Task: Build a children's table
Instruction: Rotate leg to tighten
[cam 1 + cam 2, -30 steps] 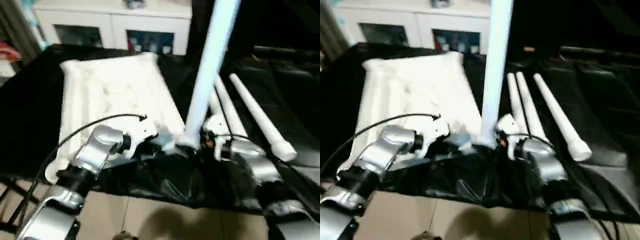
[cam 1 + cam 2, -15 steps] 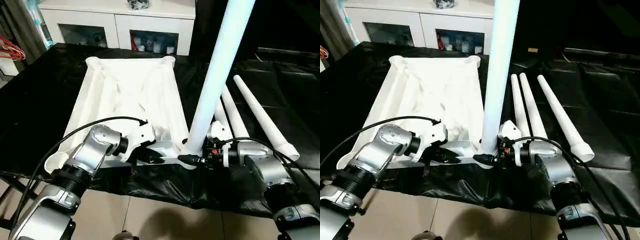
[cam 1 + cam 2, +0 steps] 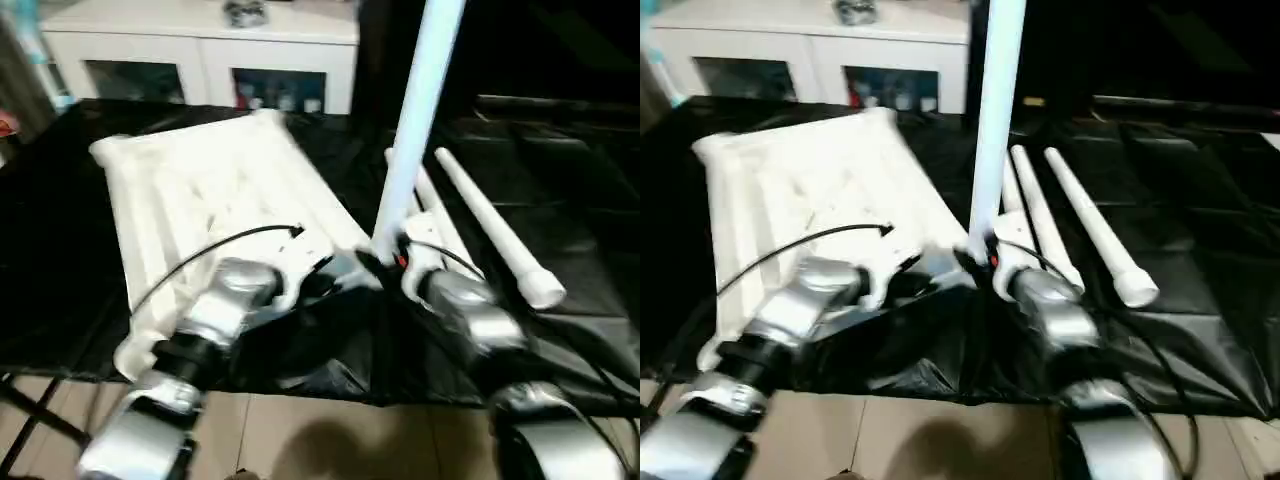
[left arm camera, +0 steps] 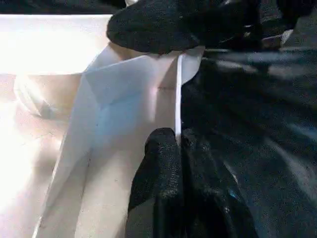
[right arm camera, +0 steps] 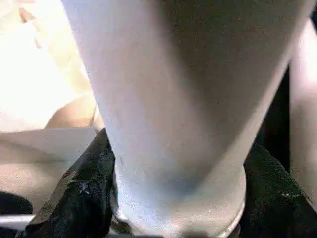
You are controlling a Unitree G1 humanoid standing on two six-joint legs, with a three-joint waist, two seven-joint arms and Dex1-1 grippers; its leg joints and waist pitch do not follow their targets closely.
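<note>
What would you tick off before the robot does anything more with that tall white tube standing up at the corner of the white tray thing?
1. Upright leg stands at the near right corner of the tabletop: ok.
2. Leg fully seated in its corner socket: cannot tell, the base is blurred.
3. Right gripper has its black fingers either side of the leg's base: ok.
4. Left gripper is shut on the tabletop's thin rim, steadying it: ok.
5. Leg truly vertical: cannot tell; it seems to lean slightly.
6. Three spare legs lie on the black cloth, apart from the tabletop: ok.
</note>
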